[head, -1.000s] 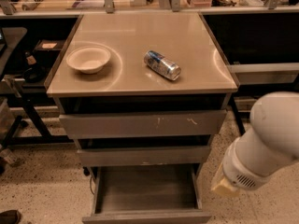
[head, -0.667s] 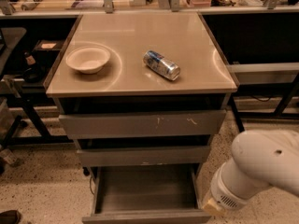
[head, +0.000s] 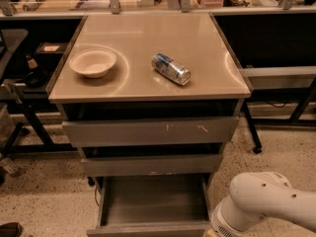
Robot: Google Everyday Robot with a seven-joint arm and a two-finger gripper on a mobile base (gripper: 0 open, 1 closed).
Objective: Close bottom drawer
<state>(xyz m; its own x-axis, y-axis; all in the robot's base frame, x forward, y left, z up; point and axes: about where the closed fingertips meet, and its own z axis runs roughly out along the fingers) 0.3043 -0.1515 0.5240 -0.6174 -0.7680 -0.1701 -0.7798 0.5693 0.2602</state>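
The bottom drawer [head: 153,204] is the narrowest of three grey drawers and is pulled far out. Its rectangular tray is open to view and its flat front [head: 148,229] lies at the bottom edge of the camera view. Only my white arm [head: 266,201] shows, at the bottom right, just right of the drawer's front corner. My gripper is below the frame edge, out of view.
The mid-width drawer [head: 150,164] and the widest drawer [head: 148,131] with white scratches stick out slightly above. On the cabinet top [head: 148,38] stand a cream bowl [head: 93,62] and a can [head: 171,68] lying on its side. Dark frames and table legs flank the cabinet.
My arm has moved down and a little left, toward the bottom right corner beside the bottom drawer's front. The drawers, bowl and can have not moved.
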